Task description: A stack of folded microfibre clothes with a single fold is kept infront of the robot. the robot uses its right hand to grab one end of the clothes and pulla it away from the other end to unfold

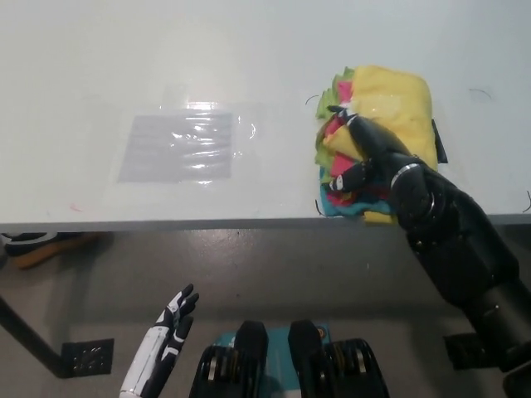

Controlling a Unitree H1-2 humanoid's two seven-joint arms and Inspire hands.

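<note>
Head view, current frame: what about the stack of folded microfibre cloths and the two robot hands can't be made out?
- Stack of folded microfibre cloths: near right part hidden by the black right robot hand; cloth count unclear.
- Right robot hand: whether its fingers actually pinch a cloth edge is hidden by its own bulk.
- White left robot hand: below the white table, forearm cut off by the bottom edge.

A white worktop (249, 50) is filling the upper half of the view. A clear plastic sheet (178, 147) is lying flat at about 9 o'clock. The cloth stack (390, 104), yellow on top, is sitting at 3 o'clock, touching the near edge.
</note>
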